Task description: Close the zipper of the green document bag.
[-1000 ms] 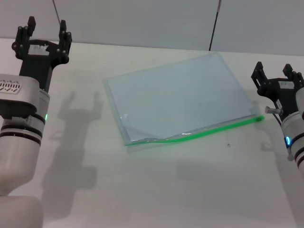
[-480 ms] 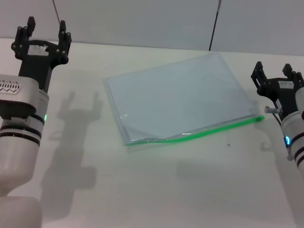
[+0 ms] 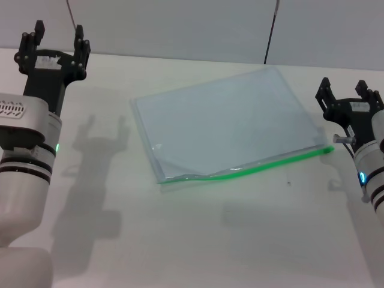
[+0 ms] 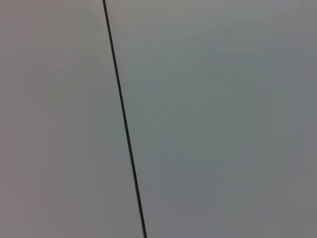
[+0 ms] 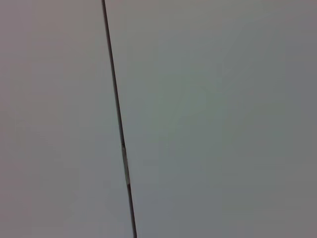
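Note:
The green document bag (image 3: 225, 123) lies flat on the white table, a pale blue-grey translucent pouch turned at an angle. Its zipper (image 3: 264, 164) runs as a bright green strip along the near long edge; the edge gapes toward its left end. I cannot make out the slider. My left gripper (image 3: 57, 37) is raised at the far left, open, well away from the bag. My right gripper (image 3: 343, 91) is raised at the right, open, just beyond the bag's right corner. Both wrist views show only a grey wall with a dark seam.
The white table (image 3: 198, 240) stretches in front of the bag. A grey wall (image 3: 180, 27) with dark vertical seams stands behind the table's far edge.
The right gripper has not moved. The bag and the left arm have not moved.

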